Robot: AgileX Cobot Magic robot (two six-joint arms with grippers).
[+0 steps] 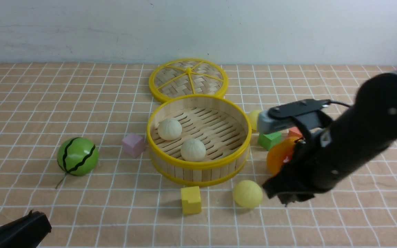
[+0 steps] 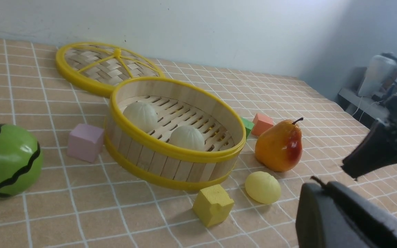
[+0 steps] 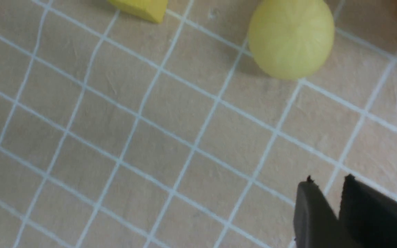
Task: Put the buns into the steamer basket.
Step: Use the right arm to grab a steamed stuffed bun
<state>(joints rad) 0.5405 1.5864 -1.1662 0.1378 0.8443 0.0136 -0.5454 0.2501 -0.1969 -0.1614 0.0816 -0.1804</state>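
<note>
The steamer basket (image 1: pixel 198 164) stands mid-table with two off-white buns (image 1: pixel 169 128) (image 1: pixel 193 150) on its slatted floor. A pale yellow bun (image 1: pixel 247 194) (image 3: pixel 289 38) lies on the cloth in front of the basket, to its right. Another pale yellow bun (image 1: pixel 253 119) peeks out beside the basket's right rim, half hidden by my right wrist. My right gripper (image 1: pixel 284 199) (image 3: pixel 329 179) hovers just right of the front yellow bun, tips a narrow gap apart and holding nothing. Low at the near left, my left gripper (image 1: pixel 34 215) (image 2: pixel 317 181) is shut and empty.
The woven lid (image 1: pixel 188 80) lies behind the basket. A yellow cube (image 1: pixel 191 199) sits left of the front bun. A pear (image 1: pixel 277 155), green cube (image 1: pixel 269 139) and orange cube (image 1: pixel 294 132) crowd the basket's right side. A pink cube (image 1: pixel 133 144) and the watermelon toy (image 1: pixel 78 156) lie to the left.
</note>
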